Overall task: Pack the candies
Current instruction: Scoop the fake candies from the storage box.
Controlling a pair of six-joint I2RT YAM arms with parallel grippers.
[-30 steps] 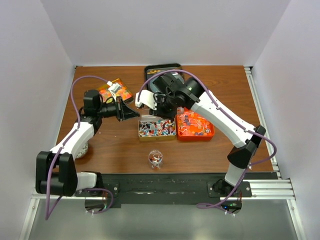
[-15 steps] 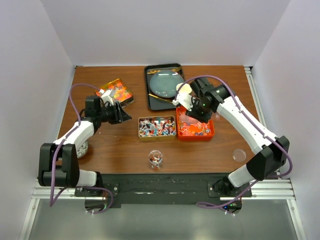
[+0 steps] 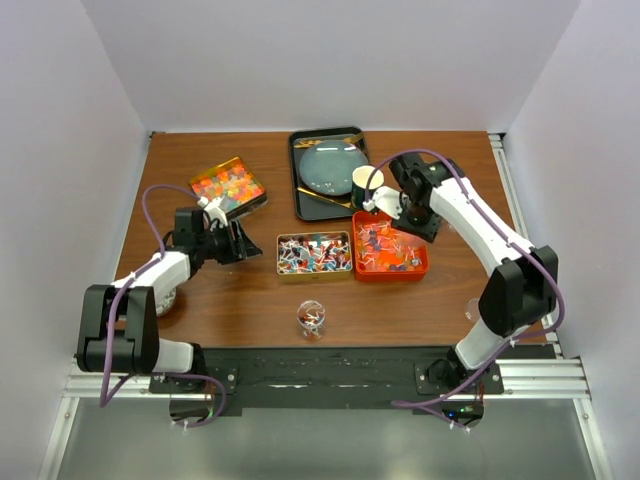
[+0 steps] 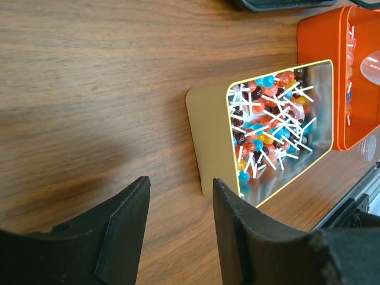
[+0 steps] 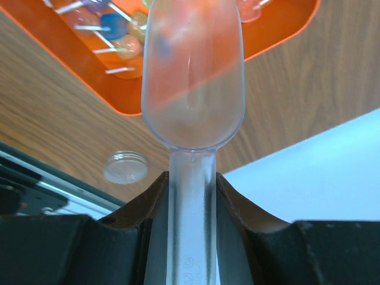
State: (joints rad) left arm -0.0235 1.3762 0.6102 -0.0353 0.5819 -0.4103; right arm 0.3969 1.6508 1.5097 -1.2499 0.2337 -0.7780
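The right gripper (image 5: pixel 191 185) is pinching the handle of a clear scoop (image 5: pixel 193 89), whose bowl, seemingly empty, is hanging just ahead of the jaws over the orange tray (image 5: pixel 276 29). I am judging that a steep or fast dig could flick the light candies (image 5: pixel 113 27) there over the low rim onto the table (image 5: pixel 285 101). The left gripper (image 4: pixel 181 196) is waiting with jaws spread on nothing, and the gold tin (image 4: pixel 208 133) of more candies is lying just ahead of them, untouched.
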